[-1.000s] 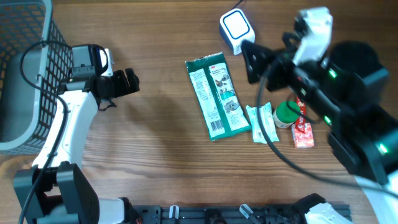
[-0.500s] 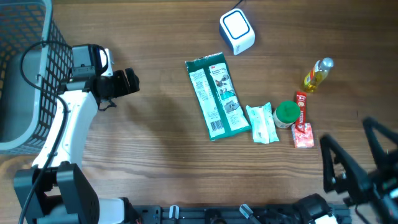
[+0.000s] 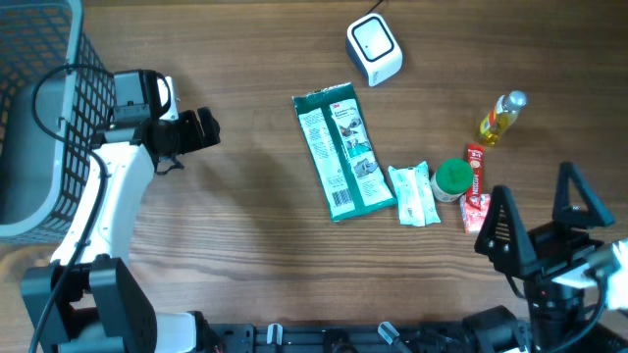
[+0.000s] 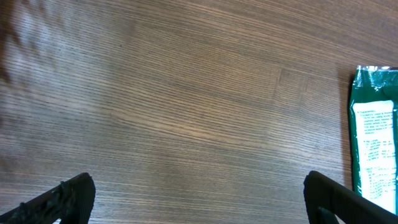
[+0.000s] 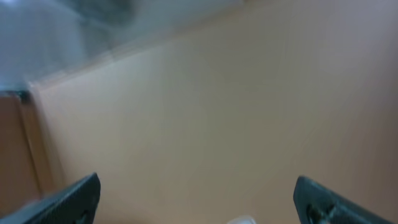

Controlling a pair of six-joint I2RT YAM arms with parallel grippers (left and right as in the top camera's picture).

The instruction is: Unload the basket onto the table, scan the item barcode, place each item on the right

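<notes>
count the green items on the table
2: a green packet lying mid-table, and a green-lidded jar beside the white sachet. The right gripper may hide more.

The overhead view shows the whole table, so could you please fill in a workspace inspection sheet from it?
Surface: wooden table, no spills seen.
Job's things: white scanner at the far edge; green packet flat at the centre.
Clutter: white sachet, green-capped container, red packet and yellow bottle, right of the green packet.
Tools: left tool open, empty, left of the green packet; right tool open, empty, near right corner, pointed away from the table.
Cables: black cable looping above the left arm.
Surroundings: wire basket at the left edge.
</notes>
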